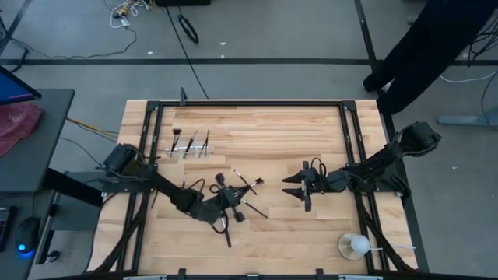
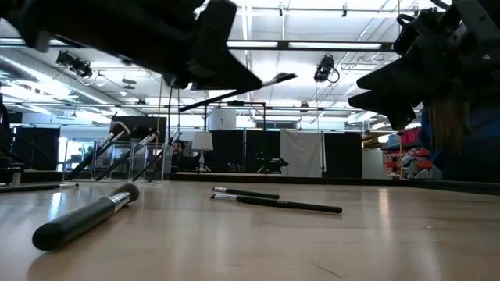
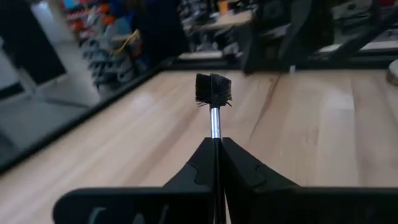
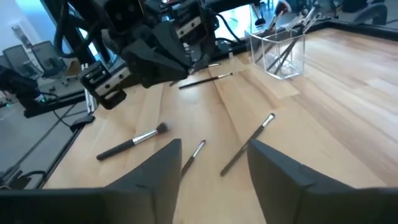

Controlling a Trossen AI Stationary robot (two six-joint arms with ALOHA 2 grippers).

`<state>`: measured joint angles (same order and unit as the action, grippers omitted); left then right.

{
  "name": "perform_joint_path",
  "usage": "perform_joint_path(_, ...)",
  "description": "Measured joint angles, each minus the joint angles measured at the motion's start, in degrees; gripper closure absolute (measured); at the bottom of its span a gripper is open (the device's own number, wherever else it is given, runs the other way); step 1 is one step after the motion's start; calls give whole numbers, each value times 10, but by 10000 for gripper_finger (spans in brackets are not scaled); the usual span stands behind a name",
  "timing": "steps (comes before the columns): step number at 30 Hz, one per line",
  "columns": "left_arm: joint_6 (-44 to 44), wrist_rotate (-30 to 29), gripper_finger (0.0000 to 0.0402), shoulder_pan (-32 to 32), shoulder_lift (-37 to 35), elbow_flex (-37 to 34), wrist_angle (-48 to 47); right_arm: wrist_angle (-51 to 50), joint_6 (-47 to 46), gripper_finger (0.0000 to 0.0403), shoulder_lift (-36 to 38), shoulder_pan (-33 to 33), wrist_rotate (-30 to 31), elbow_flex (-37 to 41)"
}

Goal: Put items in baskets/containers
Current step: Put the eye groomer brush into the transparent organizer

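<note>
Wooden table [image 1: 311, 140]; left gripper [image 3: 217, 146] clamped on silver-ferruled comb-headed brush [image 3: 214, 93]; right gripper [image 4: 214, 152] wide.

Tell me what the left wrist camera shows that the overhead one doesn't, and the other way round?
Only the left wrist view shows, close up, the left gripper shut on a brush, whose dark, comb-like head sticks out past the fingertips. Only the overhead view shows the whole scene: the clear holder with a few brushes standing in it, loose brushes lying mid-table, the right gripper waiting open, and a white round object at the near right corner. Both show the wooden table and the left gripper.
</note>
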<state>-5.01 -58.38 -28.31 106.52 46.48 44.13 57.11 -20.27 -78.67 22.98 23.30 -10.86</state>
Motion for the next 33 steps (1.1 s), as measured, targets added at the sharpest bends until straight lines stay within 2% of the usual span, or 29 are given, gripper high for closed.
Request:
perform_joint_path(3, 46, 31, 390, 15, 0, 2, 23, 3, 12, 192, 0, 0, -3, -10)
perform_joint_path(6, 76, 38, 390, 22, 1, 17, 23, 4, 21, 177, -8, -2, -3, -25)
perform_joint_path(11, 118, 53, 390, 24, 4, 52, 6, 18, 29, 172, -70, -16, 3, -64)
perform_joint_path(16, 132, 50, 390, 24, 4, 61, 2, 133, 74, 172, -151, -21, 3, -100)
perform_joint_path(20, 132, 46, 390, 24, 4, 61, -2, 205, 79, 174, -180, -22, 23, -106)
perform_joint_path(27, 132, 46, 390, 25, 4, 60, -2, 240, 81, 216, -181, -29, 31, -106)
perform_joint_path(33, 131, 46, 389, 25, 4, 60, -3, 239, 75, 301, -181, -34, 25, -106)
